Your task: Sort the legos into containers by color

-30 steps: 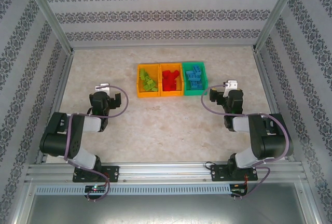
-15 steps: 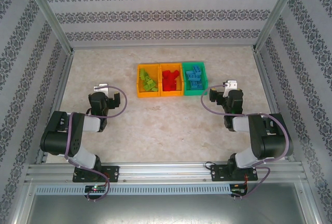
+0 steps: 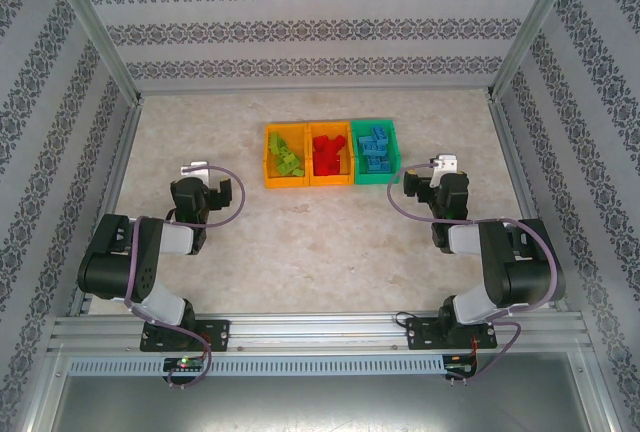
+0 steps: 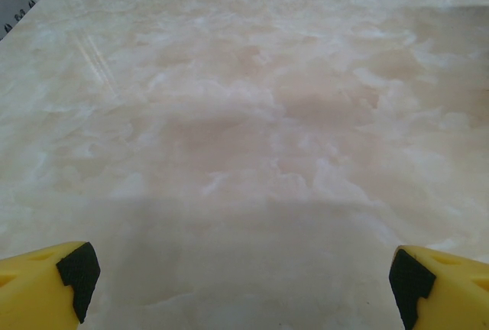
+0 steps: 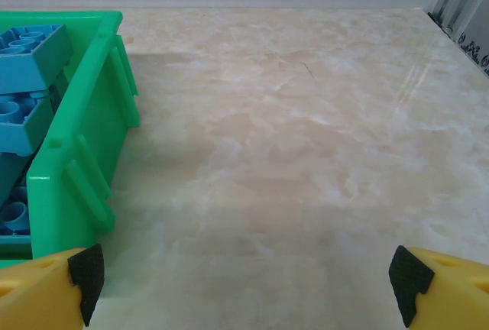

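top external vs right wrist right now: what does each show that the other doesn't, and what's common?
Top external adds: the left orange plastic bin holding light green lego bricks, the middle orange plastic bin holding red lego bricks, and the left arm. Right wrist adds: close detail of the right gripper, yellow fingertips with black pads, open, nothing between them. Both: green plastic bin, blue lego bricks inside it, marbled tabletop.

Left fingers (image 4: 37,286) spread wide, empty — right fingers (image 5: 451,288) likewise
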`<state>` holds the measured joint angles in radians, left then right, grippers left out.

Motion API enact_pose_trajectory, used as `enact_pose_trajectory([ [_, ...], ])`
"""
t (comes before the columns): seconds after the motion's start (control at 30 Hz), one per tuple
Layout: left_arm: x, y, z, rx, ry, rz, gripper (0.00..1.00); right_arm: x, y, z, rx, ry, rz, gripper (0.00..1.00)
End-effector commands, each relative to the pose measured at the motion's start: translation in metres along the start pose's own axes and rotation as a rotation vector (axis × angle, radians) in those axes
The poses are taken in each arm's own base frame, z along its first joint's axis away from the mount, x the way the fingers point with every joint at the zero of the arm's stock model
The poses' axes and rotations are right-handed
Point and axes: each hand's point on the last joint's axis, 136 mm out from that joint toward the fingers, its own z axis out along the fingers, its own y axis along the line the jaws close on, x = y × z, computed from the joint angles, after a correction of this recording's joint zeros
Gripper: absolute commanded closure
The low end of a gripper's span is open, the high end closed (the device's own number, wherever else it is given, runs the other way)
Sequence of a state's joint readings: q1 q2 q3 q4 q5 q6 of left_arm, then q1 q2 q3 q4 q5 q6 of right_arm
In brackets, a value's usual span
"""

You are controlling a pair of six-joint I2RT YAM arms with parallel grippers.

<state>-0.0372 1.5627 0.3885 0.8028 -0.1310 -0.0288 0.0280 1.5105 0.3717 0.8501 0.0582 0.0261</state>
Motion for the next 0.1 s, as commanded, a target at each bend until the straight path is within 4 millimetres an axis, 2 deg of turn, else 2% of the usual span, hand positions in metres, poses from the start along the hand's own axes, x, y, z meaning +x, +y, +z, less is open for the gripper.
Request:
enact_pose_trajectory([
  [0.0, -0.0194, 0.0023, 0.0007, 0.002, -0.069, -0.016, 0.01, -0.0171, 0.002, 0.0007, -0.016, -0.053, -0.004, 0.02],
  [0.07, -0.0194, 0.0021, 0.0009, 0.003, -0.069, -0.016, 0.01, -0.0169, 0.0024, 0.0006, -0.015, -0.054, -0.006, 0.02],
])
